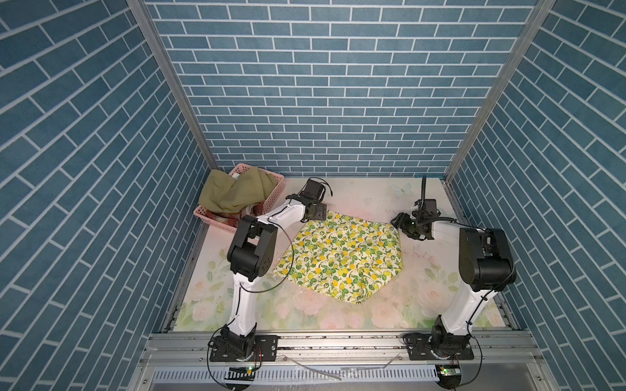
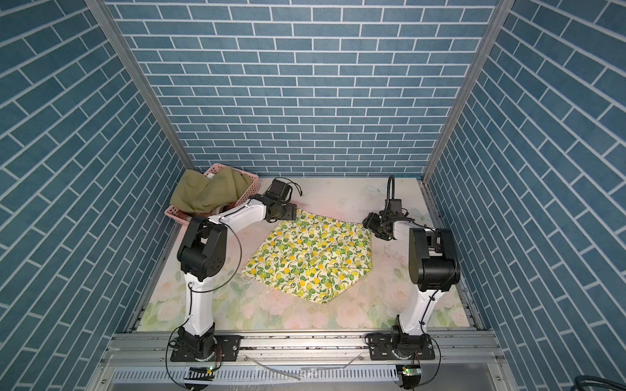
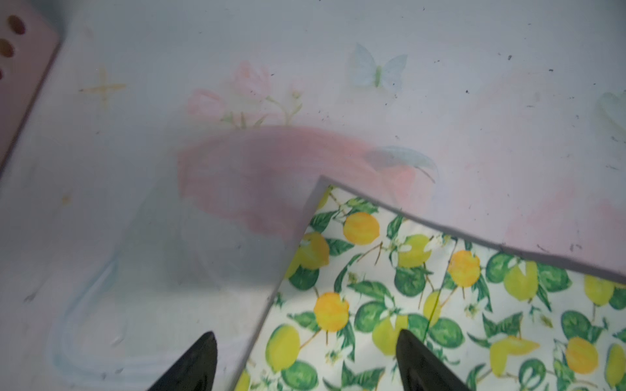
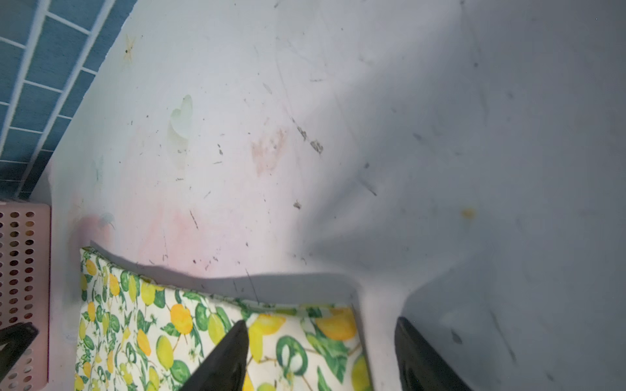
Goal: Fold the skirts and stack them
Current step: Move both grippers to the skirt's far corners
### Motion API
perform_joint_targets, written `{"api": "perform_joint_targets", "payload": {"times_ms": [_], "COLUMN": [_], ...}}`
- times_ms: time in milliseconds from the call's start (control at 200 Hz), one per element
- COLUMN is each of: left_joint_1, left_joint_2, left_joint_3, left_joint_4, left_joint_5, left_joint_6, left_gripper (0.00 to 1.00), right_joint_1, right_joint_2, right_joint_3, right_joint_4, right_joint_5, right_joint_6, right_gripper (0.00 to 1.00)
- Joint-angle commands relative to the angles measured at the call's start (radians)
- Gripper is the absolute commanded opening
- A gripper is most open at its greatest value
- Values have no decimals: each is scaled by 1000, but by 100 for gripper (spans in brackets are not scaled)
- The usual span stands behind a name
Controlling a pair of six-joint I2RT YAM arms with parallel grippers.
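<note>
The lemon-print skirt (image 1: 342, 257) (image 2: 311, 257) lies spread flat in the middle of the table. My left gripper (image 1: 320, 215) (image 2: 292, 211) hangs open over its far left corner. In the left wrist view the left gripper (image 3: 306, 338) has one finger over the table and one over the skirt (image 3: 440, 304). My right gripper (image 1: 398, 224) (image 2: 367, 221) is open at the far right corner. In the right wrist view the right gripper (image 4: 321, 325) straddles that corner of the skirt (image 4: 162, 325). The olive green skirt (image 1: 233, 193) (image 2: 208, 191) is heaped in the basket, with a rust-red cloth (image 1: 225, 220) showing under it.
The pink perforated basket (image 1: 275, 191) (image 2: 252, 179) (image 3: 20, 84) (image 4: 23, 270) stands at the back left corner. Blue brick walls close in the back and both sides. The rose-printed table covering (image 1: 338, 315) runs to a metal rail (image 1: 338, 342) at the front.
</note>
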Motion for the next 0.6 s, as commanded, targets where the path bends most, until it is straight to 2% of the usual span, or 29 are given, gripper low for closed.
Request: {"api": "perform_joint_targets", "payload": {"times_ms": [0, 180, 310, 595], "left_joint_1": [28, 38, 38, 44], "left_joint_2": [81, 171, 205, 266], "left_joint_3": [95, 206, 231, 301], "left_joint_4": [-86, -134, -137, -168], "left_joint_5": [62, 104, 141, 177], "left_joint_6": [28, 31, 27, 14], "left_gripper": [83, 83, 83, 82], "right_joint_1": [-2, 10, 28, 57], "right_joint_2": [48, 73, 70, 84], "right_joint_3": [61, 59, 40, 37], "right_joint_4": [-1, 14, 15, 20], "right_joint_5": [-51, -78, -92, -112], "right_joint_6": [-30, -22, -31, -30], "right_gripper": [66, 60, 57, 41]}}
